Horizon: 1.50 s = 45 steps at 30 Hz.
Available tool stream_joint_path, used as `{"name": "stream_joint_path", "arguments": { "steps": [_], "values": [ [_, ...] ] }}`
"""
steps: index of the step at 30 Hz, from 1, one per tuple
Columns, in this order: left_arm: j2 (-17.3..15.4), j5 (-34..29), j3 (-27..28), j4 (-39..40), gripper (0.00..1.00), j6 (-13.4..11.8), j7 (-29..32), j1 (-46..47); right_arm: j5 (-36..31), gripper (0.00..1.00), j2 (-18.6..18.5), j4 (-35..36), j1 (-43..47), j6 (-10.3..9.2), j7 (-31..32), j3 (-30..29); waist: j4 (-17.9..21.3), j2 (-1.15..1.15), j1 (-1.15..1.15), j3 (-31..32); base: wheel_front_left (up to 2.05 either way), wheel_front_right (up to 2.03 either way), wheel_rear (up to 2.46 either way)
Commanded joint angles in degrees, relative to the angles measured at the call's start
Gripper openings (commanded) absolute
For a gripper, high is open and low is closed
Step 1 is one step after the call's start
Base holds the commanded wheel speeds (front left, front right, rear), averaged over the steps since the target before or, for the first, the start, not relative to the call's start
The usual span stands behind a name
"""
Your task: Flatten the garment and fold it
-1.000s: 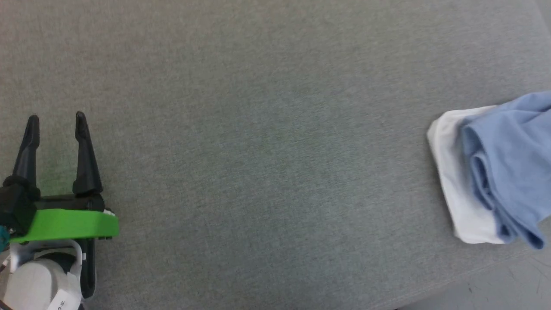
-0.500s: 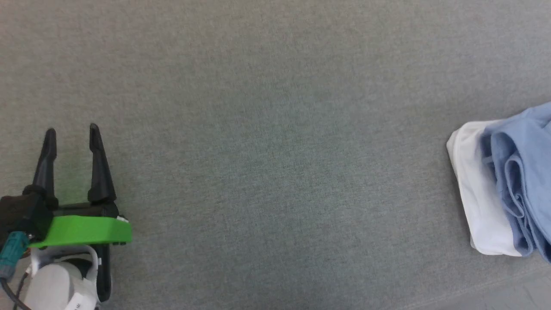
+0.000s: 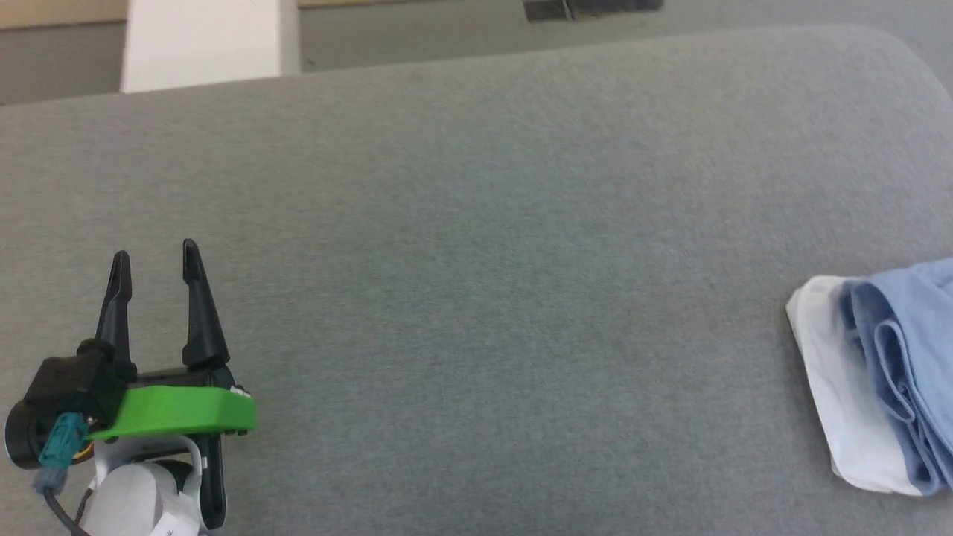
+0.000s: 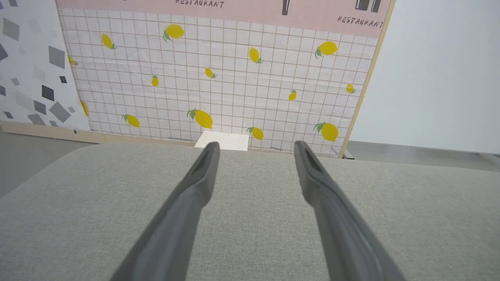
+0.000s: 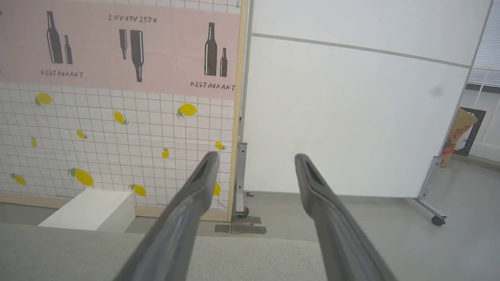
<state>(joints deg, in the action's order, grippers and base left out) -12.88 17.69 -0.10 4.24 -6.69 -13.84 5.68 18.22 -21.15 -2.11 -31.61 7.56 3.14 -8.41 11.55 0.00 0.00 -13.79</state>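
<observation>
Garment [image 3: 893,372] lies bundled in loose folds at the far right of the grey worktop [image 3: 476,260]. Left gripper [image 3: 155,251] and right gripper [image 5: 254,155] are both released and empty. A one-sided tug could undo the folds or drag it overboard.

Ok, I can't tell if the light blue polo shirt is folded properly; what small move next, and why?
Probably turn slightly right. The light blue and white garment lies bundled on the grey fabric surface, cut off by the head view's right edge, far from the open left gripper; the right gripper is open too. Centring the garment would show its fold.
</observation>
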Motion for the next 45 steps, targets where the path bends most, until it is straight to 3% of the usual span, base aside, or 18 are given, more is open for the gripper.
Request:
{"name": "stream_joint_path", "arguments": {
  "steps": [1, 9, 13, 17, 25, 40, 41, 45],
  "values": [
    [0.2, 0.4, 0.2, -0.3, 1.0, -0.3, -0.5, 0.2, -0.6, 1.0, 2.7, 1.4, 2.2, -0.08, -2.2, -0.1, -5.7, 0.0, 0.0, 5.8, 0.0, 0.0, 0.0],
    [1.3, -0.2, 0.8, -2.0, 1.0, -0.8, -1.0, -0.9, -5.3, 1.0, 14.4, 2.1, 11.4, -0.08, -11.3, 1.4, -8.8, 0.0, 0.0, 9.7, 0.0, 0.0, 0.0],
    [2.0, -0.7, 0.5, -2.6, 1.0, -0.7, -1.1, -1.4, -7.8, 1.0, 17.3, -0.5, 15.3, -0.08, -13.9, 3.6, -10.0, 0.0, 0.0, 10.4, 0.0, 0.0, 0.0],
    [3.0, -1.1, -0.3, -3.6, 1.0, -0.4, -1.1, -1.5, -9.1, 1.0, 18.2, -3.2, 18.7, -0.08, -16.1, 4.1, -11.1, 0.0, 0.0, 10.5, 0.0, 0.0, 0.0],
    [5.0, -1.9, -2.1, -6.6, 1.0, 1.1, -1.1, -2.0, -4.9, 1.0, 18.3, -7.7, 24.4, -0.08, -17.8, 6.9, -12.2, 0.0, 0.0, 11.1, 0.0, 0.0, 0.0],
    [6.5, -3.4, -4.9, -16.2, 1.0, 3.8, -1.2, -1.8, -3.4, 1.0, 18.3, -6.1, 31.1, -0.08, -18.1, 6.6, -11.8, 0.0, 0.0, 12.1, 0.0, 0.0, 0.0],
    [6.1, -2.7, -4.8, -16.3, 0.0, 3.7, -0.9, -2.1, -3.7, 0.0, 18.2, -6.2, 30.6, 0.01, -17.8, 6.6, -11.9, 0.0, 0.0, 12.1, 0.0, 0.0, 0.0],
    [6.1, -2.6, -4.7, -16.4, 0.0, 3.7, -0.8, -2.1, -3.7, 0.0, 18.2, -6.2, 30.6, 0.01, -17.8, 6.5, -11.9, 0.0, 0.0, 12.1, 0.0, 0.0, 0.0]
  ]
}}
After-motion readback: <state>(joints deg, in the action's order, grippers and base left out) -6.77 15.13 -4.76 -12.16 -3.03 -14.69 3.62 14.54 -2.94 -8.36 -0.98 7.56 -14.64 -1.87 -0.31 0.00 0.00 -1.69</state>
